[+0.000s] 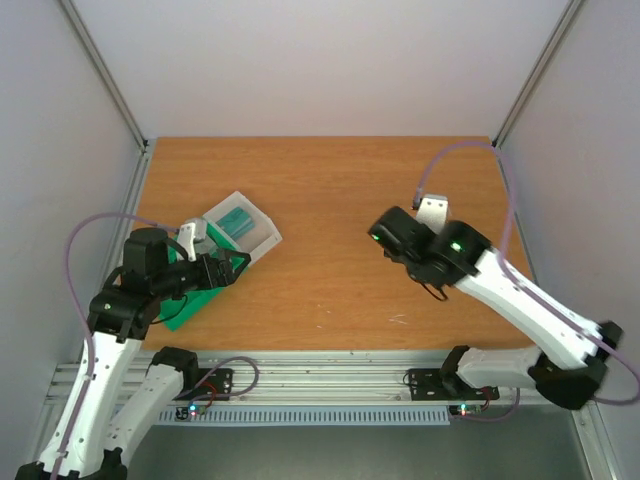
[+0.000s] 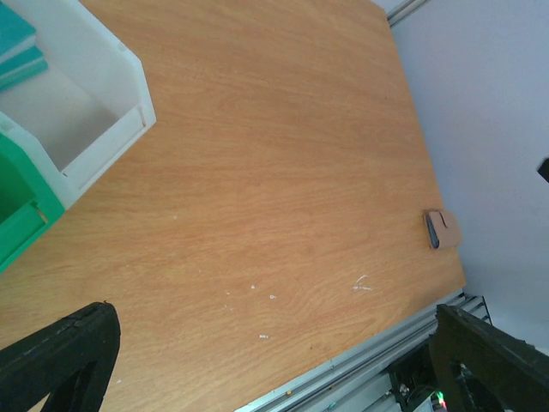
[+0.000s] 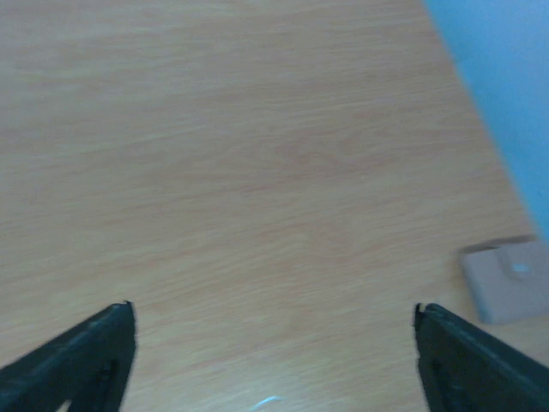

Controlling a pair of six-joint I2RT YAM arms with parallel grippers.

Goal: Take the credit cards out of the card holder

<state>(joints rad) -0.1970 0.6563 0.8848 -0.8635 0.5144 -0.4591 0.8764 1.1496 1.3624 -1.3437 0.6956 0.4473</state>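
The card holder is a small brown sleeve lying flat near the table's right edge, hidden behind my right arm in the top view. It shows small in the left wrist view as the card holder, with a dark strip along one side, too small to identify. In the right wrist view the card holder lies off to the right of my fingers. The credit cards are hidden. My right gripper is open over bare wood, left of the holder. My left gripper is open and empty, far to the left.
A clear white-walled box holding a teal block sits at the left, against a green tray. The metal rail runs along the table's near edge. Walls close in both sides.
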